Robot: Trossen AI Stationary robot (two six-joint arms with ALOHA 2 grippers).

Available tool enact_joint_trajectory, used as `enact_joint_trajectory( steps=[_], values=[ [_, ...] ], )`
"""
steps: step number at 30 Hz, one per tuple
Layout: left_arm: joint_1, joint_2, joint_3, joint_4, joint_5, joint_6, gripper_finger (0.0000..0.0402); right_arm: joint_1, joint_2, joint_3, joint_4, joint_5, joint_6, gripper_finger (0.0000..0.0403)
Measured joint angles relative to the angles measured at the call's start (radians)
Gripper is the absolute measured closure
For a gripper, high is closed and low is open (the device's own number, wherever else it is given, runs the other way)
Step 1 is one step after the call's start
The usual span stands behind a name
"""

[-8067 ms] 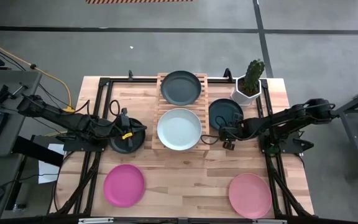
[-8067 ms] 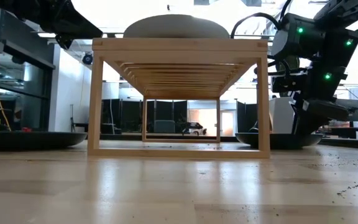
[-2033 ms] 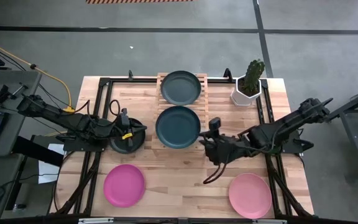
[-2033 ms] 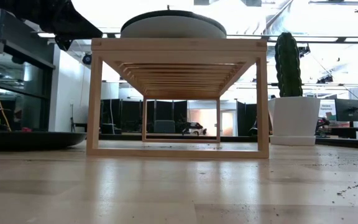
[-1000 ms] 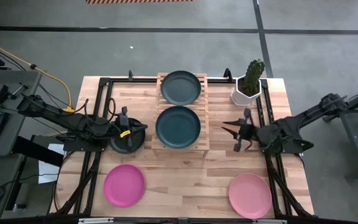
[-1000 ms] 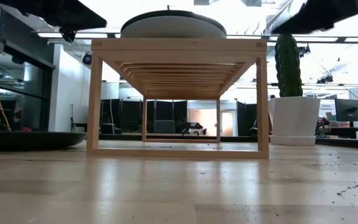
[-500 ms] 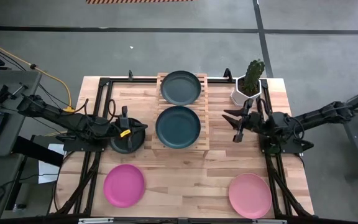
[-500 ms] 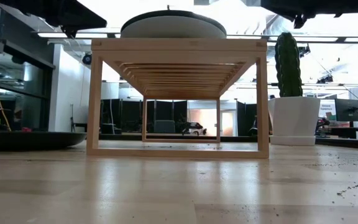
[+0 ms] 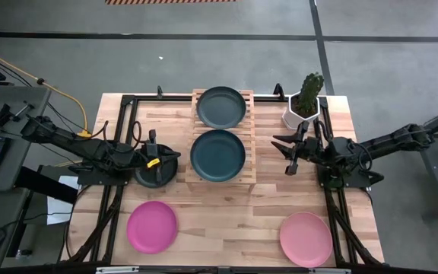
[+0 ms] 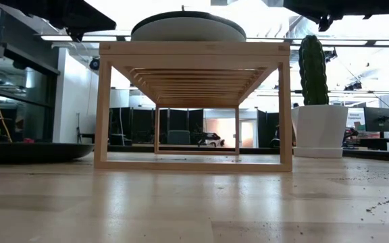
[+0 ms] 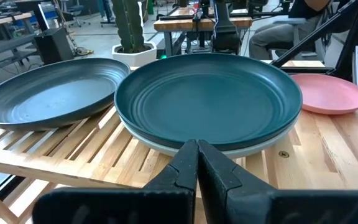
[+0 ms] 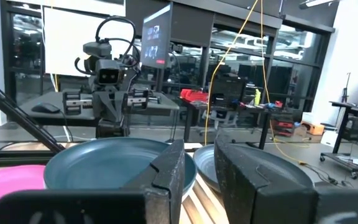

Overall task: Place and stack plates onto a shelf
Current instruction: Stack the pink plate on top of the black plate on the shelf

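Note:
The shelf point(image 9: 223, 137) carries a dark teal-grey plate point(image 9: 221, 106) on its far end. On its near end a teal plate point(image 11: 210, 99) lies on a pale mint plate point(image 11: 241, 149). A black plate point(image 9: 152, 176) rests on the table left of the shelf. My left gripper point(image 9: 158, 156) hovers shut above it point(image 11: 196, 163). A magenta plate point(image 9: 152, 226) and a salmon pink plate point(image 9: 306, 238) lie near the front edge. My right gripper point(image 9: 284, 154) stands open right of the shelf, raised, with nothing between its fingers point(image 12: 201, 180).
A white pot with a cactus point(image 9: 304, 100) stands at the far right corner, just beyond my right gripper. Black frame rails point(image 9: 120, 137) run along both sides of the table. Bare wood lies between the two front plates point(image 9: 226, 228).
My right gripper has drawn back a little toward the table's far right and tipped its fingers upward; it has been still for the last half second. The teal plate has moved from the table right of the shelf onto the pale mint plate; the other plates have kept their places.

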Motion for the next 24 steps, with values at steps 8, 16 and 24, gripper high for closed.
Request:
enact_joint_trajectory(
  steps=[8,16,24],
  values=[
    [0.000,0.000,0.000,0.000,-0.014,-0.006,0.0402,0.000,0.000,0.000,-0.006,0.000,0.003,0.0322],
    [0.000,0.000,0.000,-0.040,-0.071,-0.050,0.0401,0.000,0.000,0.000,-0.006,0.001,-0.004,0.0322],
    [-0.018,0.000,0.000,0.006,0.161,-0.036,0.0402,0.000,0.000,0.001,-0.009,0.001,-0.018,0.0322]
  ],
)
